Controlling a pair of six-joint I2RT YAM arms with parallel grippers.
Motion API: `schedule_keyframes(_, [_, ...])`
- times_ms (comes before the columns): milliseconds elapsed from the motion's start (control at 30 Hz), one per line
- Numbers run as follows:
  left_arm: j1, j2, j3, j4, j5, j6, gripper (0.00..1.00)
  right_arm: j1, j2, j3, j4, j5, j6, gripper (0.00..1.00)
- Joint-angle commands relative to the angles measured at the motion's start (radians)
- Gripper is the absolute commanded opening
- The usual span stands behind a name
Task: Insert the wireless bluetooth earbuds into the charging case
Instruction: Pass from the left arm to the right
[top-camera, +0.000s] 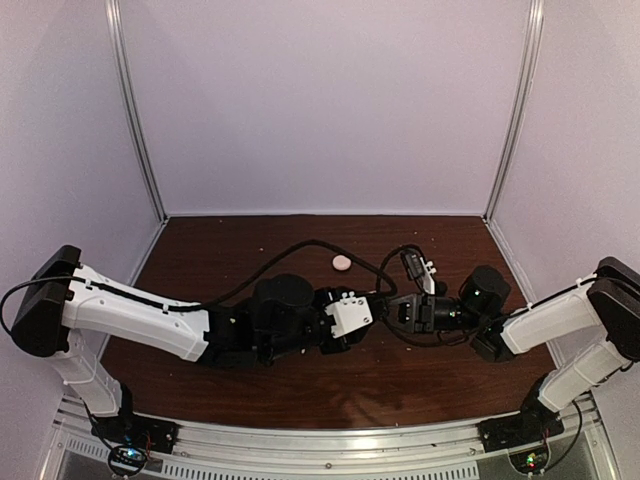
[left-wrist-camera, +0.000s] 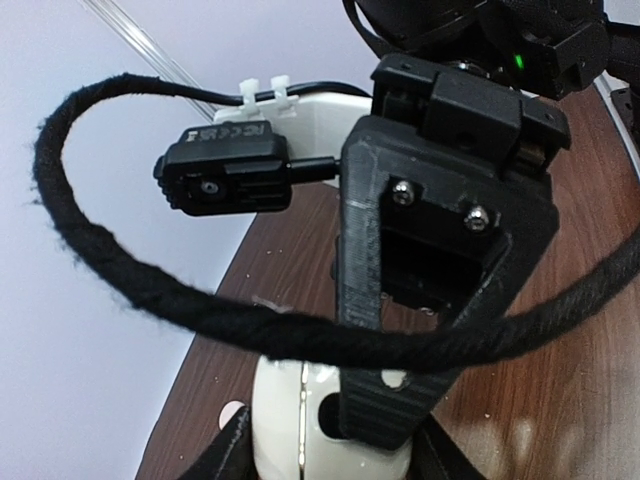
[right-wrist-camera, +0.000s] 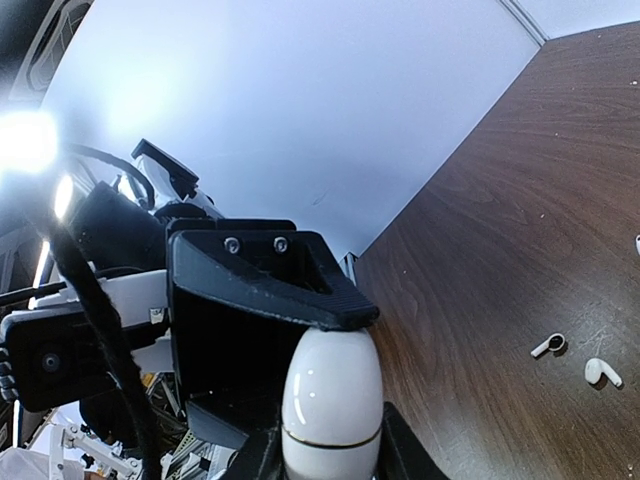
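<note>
A white, egg-shaped charging case (left-wrist-camera: 290, 430) sits between the dark fingers of my left gripper (left-wrist-camera: 330, 455), which is shut on its sides. My right gripper (right-wrist-camera: 330, 455) also closes round the case (right-wrist-camera: 332, 395), and one of its ribbed fingers (left-wrist-camera: 400, 400) lies across the case's front. The two grippers meet nose to nose over the middle of the table, the left gripper (top-camera: 352, 313) beside the right gripper (top-camera: 392, 310). Two white stemmed earbuds (right-wrist-camera: 548, 345) (right-wrist-camera: 603, 372) lie loose on the brown table, apart from both grippers. I cannot tell whether any earbud is inside the case.
A small pale round object (top-camera: 342, 262) lies on the table behind the grippers, and it also shows as a pale disc (left-wrist-camera: 232, 412) left of the case. A thick black cable (left-wrist-camera: 150, 290) loops across the left wrist view. Pale walls enclose the wooden tabletop (top-camera: 230, 250).
</note>
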Motion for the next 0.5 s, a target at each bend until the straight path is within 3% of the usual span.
schedule_keyframes(0, [-0.004, 0.001, 0.028, 0.039, -0.014, -0.015, 0.38, 0.009, -0.035, 0.005, -0.01, -0.008, -0.036, 0.28])
schedule_keyframes(233, [-0.004, 0.002, 0.03, 0.039, -0.021, -0.018, 0.41, 0.008, -0.041, 0.005, -0.013, -0.008, -0.041, 0.24])
schedule_keyframes(467, [-0.004, -0.034, 0.015, 0.012, -0.04, -0.065, 0.74, 0.002, -0.062, 0.01, -0.03, -0.006, -0.072, 0.15])
